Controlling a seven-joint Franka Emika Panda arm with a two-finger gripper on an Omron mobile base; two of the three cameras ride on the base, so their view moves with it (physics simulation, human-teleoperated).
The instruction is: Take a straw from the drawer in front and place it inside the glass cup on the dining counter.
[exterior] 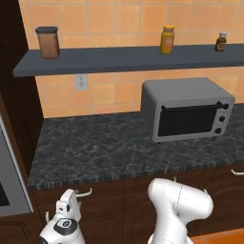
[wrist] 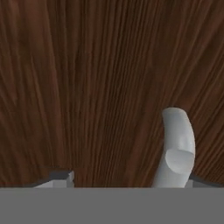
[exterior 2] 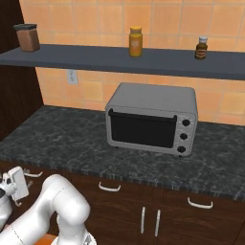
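Here, dark wood drawer front [wrist: 87,87] carries a pale curved handle [wrist: 177,146].

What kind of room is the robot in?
It looks like a kitchen. A silver toaster oven with a dark glass door sits on a black speckled stone counter, with dark wood cabinets with curved silver handles below, and a grey wall shelf holding jars above.

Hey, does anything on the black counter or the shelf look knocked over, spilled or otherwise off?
Nothing stands out. The toaster oven sits squarely on the black counter with its door shut, and the three jars on the shelf stand upright.
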